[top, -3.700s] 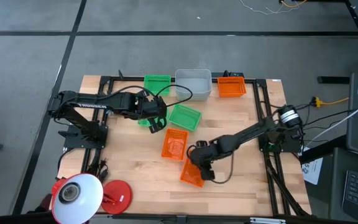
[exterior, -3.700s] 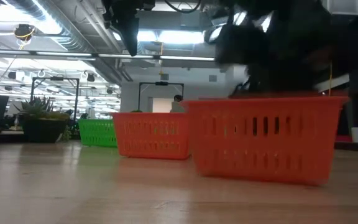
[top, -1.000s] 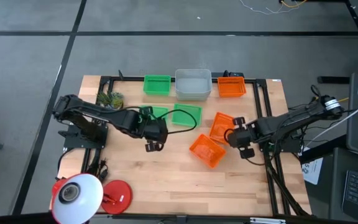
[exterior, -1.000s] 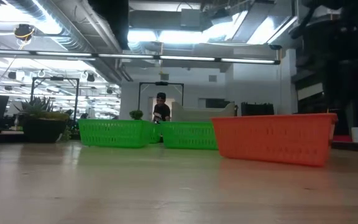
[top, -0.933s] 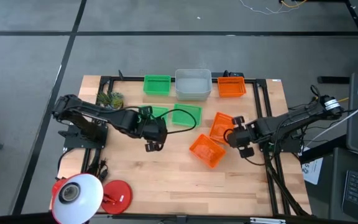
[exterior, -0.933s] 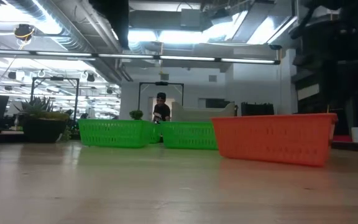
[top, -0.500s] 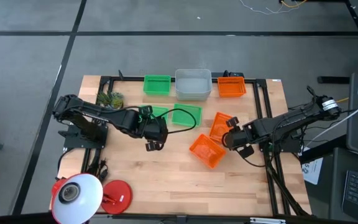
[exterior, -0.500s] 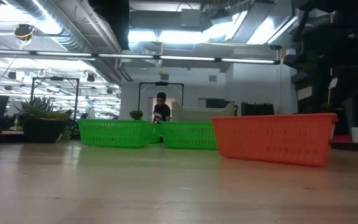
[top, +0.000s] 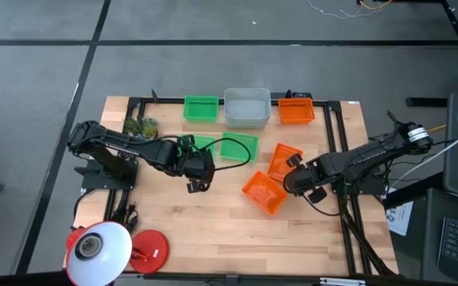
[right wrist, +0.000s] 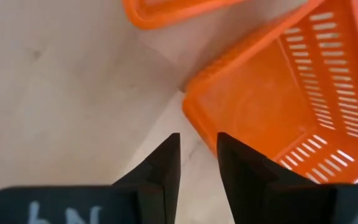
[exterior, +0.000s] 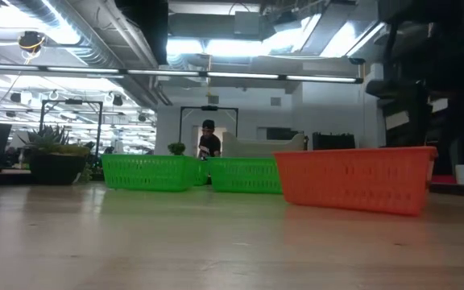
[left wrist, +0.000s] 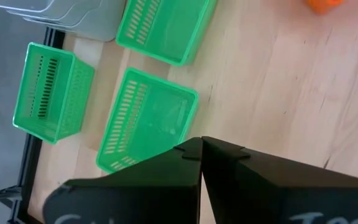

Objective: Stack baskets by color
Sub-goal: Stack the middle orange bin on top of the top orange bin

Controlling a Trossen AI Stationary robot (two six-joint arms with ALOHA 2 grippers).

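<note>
Three baskets stand in a row at the far edge: green [top: 201,107], translucent grey [top: 247,107], orange [top: 296,110]. Two more green baskets [top: 199,144] [top: 239,147] rest upright on the wood mid-table. Two orange baskets [top: 282,161] [top: 264,193] sit right of centre, corner near corner. My left gripper [top: 195,181] hangs shut above the wood, just nearside of a green basket [left wrist: 146,121]. My right gripper [right wrist: 197,146] points down, open, with bare wood between its fingers. It hovers just short of a corner of one orange basket [right wrist: 278,118].
A red lamp base [top: 149,248] and white lamp shade [top: 98,250] stand at the near left corner. A small green plant [top: 140,125] sits at the far left. A black cable [top: 230,141] loops over the green baskets. Black rails frame the table. A person [exterior: 209,141] shows far behind.
My right gripper has crept toward the two orange baskets and risen a little, rolling about its own axis; its fingers stay apart. Those two and the mid-table green baskets have moved.
</note>
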